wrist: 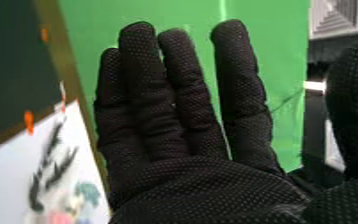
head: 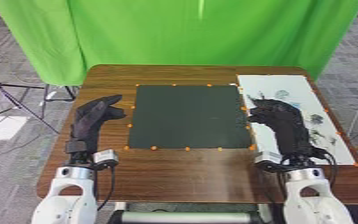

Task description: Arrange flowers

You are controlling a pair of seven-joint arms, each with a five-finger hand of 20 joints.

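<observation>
My left hand [head: 88,120] is over the left side of the table beside the dark board, closed. My right hand [head: 282,121] is above the white board, open and holding nothing. Beyond and beside it, small pale and dark flower pieces [head: 316,119] lie on that board. In the right wrist view my right hand [wrist: 202,185] has straight fingers; near it are a dark green stem piece [wrist: 55,172], a pale teal flower [wrist: 87,192] and a pink one [wrist: 62,218].
A dark square board [head: 190,117] lies mid-table, with orange markers along its edges. The white board [head: 291,82] lies to its right, also edged with orange markers. A green curtain [head: 193,35] hangs behind the table, and a tripod [head: 14,100] stands at the left.
</observation>
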